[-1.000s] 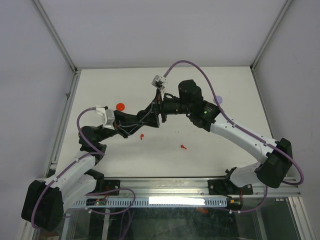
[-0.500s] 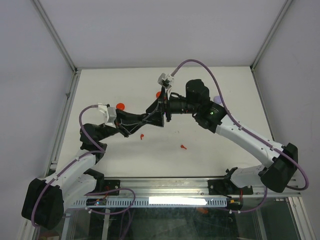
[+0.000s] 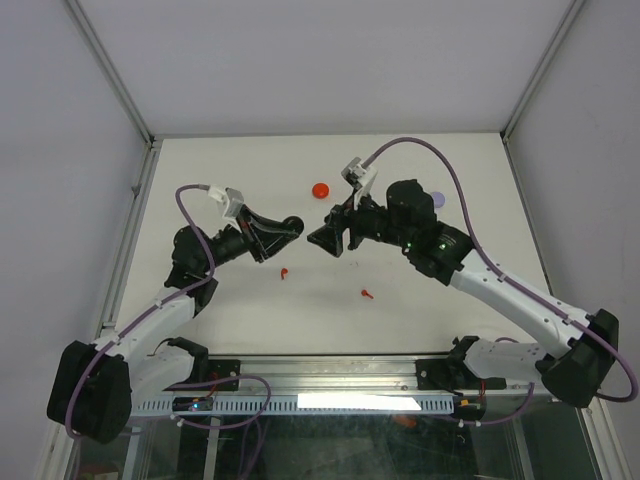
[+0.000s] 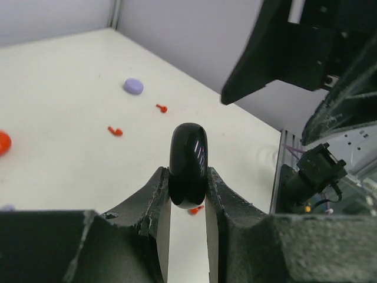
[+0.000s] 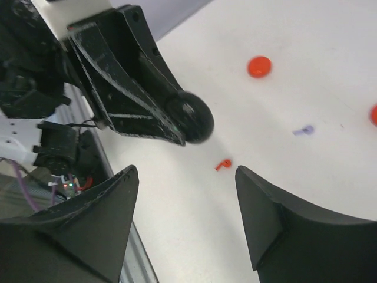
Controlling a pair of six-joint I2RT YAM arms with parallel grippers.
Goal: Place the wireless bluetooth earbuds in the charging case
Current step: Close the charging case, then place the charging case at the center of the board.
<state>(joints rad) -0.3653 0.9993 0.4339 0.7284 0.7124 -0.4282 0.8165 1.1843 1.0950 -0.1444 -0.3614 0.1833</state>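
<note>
While in left gripper [image 4: 187,175], black case [image 4: 188,147].

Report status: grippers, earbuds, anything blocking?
Left gripper shut on black round case, raised. Right gripper open, empty, facing it. Red earbud loose on table. Nothing between the grippers.

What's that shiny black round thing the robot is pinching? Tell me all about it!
The black disc is smooth and glossy, and it looks like plastic. It has rounded edges and no opening that shows. It stands on edge, pinched on both flat faces by the left hand, up above the white table, touching nothing else.
</note>
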